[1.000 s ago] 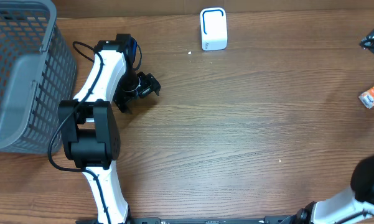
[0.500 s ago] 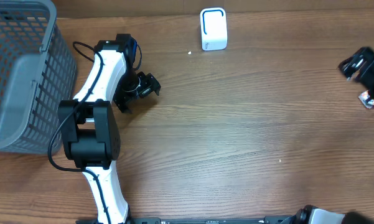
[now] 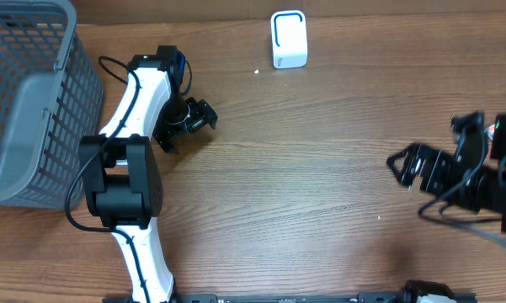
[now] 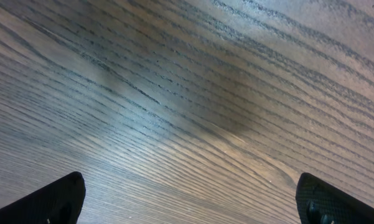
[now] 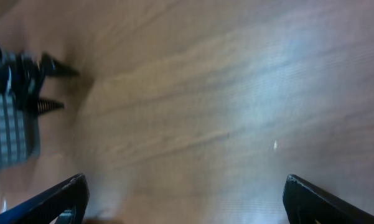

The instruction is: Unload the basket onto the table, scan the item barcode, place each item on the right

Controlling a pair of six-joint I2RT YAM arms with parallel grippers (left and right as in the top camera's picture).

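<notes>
Wooden table point(image 3: 320, 194): matt brown plank grain, bare at centre. Scanner point(image 3: 289, 39): white rounded block, far side, upright. Basket point(image 3: 25, 101): grey plastic mesh, far left.

Left gripper point(image 3: 189, 118): black, fingers apart, nothing held, low over bare wood. Right gripper point(image 3: 414, 167): black, fingers spread wide, empty, right of centre; its wrist view is blurred.

Item to be scanned: just showing at the far right of the overhead view, mostly hidden beneath the right arm.

Step judged: item to be gripped by its edges so the barcode stays uncovered and faces the scanner.
</notes>
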